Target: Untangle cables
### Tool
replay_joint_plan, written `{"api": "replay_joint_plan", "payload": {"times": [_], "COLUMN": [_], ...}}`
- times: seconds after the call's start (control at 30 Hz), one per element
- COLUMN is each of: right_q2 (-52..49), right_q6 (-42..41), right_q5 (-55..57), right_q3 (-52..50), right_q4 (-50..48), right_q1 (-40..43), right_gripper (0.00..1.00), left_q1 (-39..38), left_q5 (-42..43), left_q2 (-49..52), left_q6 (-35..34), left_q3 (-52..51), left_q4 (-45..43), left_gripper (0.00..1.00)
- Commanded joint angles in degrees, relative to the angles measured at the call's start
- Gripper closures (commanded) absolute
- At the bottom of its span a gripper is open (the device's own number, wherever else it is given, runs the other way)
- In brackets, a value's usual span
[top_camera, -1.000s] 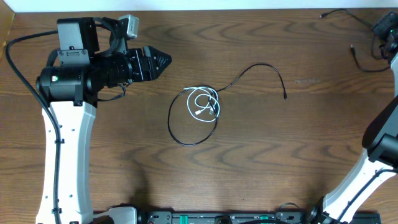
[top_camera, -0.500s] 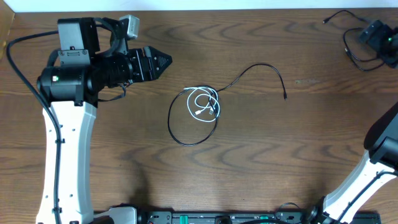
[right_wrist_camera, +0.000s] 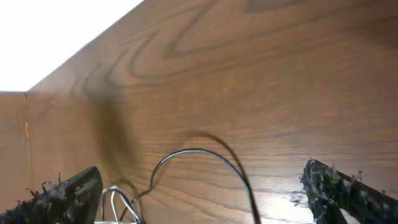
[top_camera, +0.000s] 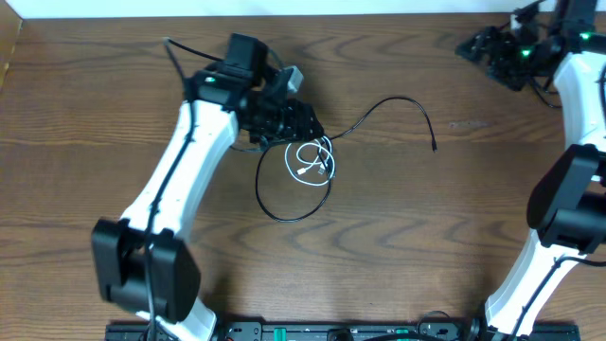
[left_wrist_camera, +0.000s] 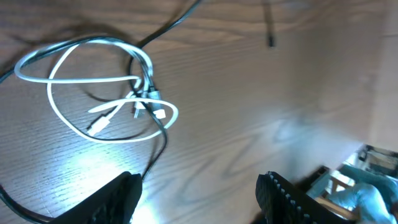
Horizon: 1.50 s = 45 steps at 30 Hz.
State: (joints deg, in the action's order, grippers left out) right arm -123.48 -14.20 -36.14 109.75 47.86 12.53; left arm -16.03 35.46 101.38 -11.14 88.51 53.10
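Lying near the middle of the wooden table (top_camera: 426, 246) in the overhead view, the white cable (top_camera: 305, 159) forms a small coil; a black cable (top_camera: 275, 206) rings it in a wider loop that drops below the coil; a black strand leaves the coil's upper right, arcs off to the right and ends in a small plug (top_camera: 434, 146) well apart from the coil; the left gripper (top_camera: 308, 125) hovers just up and left of the coil, at its edge, and its white arm (top_camera: 180, 170) runs down and left away from the coil; the right gripper (top_camera: 488, 52) sits far to the upper right of the coil.

From the left wrist, the white cable (left_wrist_camera: 93, 93) lies in overlapping loops, its pale plug ends (left_wrist_camera: 99, 123) inside the coil; the black cable (left_wrist_camera: 163, 134) runs tight against the coil's right side and on past it; the black plug (left_wrist_camera: 271, 40) lies well to the right of the coil; the left gripper (left_wrist_camera: 199, 205) has its fingers spread, below and right of the coil, with only bare wood between them.

From the right wrist, the right gripper (right_wrist_camera: 205, 196) has its fingers spread wide and holds nothing; a black cable (right_wrist_camera: 199, 153) arcs on the table beyond them; pale loops of the coil (right_wrist_camera: 118, 198) show at the bottom edge.
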Motion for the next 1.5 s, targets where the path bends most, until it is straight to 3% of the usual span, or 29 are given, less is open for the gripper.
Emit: {"api": "replay_joint_plan", "payload": {"times": [0.0, 0.23, 0.3, 0.37, 0.43, 0.57, 0.73, 0.8, 1.0, 1.47], "right_q2": [2.08, 2.08, 2.08, 2.08, 2.08, 2.08, 2.08, 2.08, 2.08, 2.05], "right_q6": [1.68, 2.21, 2.84, 3.89, 5.31, 5.73, 5.75, 5.75, 5.75, 5.77], "right_q5": [1.57, 3.93, 5.46, 6.08, 6.29, 6.71, 7.32, 7.32, 7.34, 7.34], "right_q3": [1.03, 1.01, 1.03, 1.03, 1.01, 1.01, 1.01, 0.94, 0.68, -0.09], "right_q4": [0.20, 1.25, 1.99, 2.73, 3.61, 4.44, 5.33, 5.64, 5.75, 6.03], "right_q1": [-1.84, -3.56, -3.78, -3.80, -3.80, -3.80, -3.80, -3.80, -3.87, -4.72], "right_gripper": [0.01, 0.01, 0.01, 0.01, 0.01, 0.01, 0.01, 0.01, 0.01, 0.01], "left_q1": [-0.44, -0.44, -0.74, -1.31, -2.78, -4.55, -4.94, -4.90, -4.90, -5.29], "left_q5": [-6.71, -9.60, -8.41, -6.38, -5.07, -7.50, -14.84, -14.69, -1.55, -1.60], "left_q2": [4.07, 10.86, 12.81, 13.86, 15.10, 16.46, 18.23, 18.47, 18.47, 18.53], "left_q6": [-7.23, -17.31, -17.79, -14.60, -6.12, 4.09, 5.86, 8.59, 21.73, 23.10], "left_q3": [-0.22, -0.22, -0.22, -0.22, -0.22, -0.22, -0.22, -0.22, -0.22, -0.50], "left_q4": [-0.68, -3.30, -3.72, -4.42, -5.86, -7.02, -7.21, -6.93, -4.07, -7.82], "left_gripper": [0.36, 0.36, 0.43, 0.49, 0.49, 0.48, 0.48, 0.53, 0.59, 0.65]}}
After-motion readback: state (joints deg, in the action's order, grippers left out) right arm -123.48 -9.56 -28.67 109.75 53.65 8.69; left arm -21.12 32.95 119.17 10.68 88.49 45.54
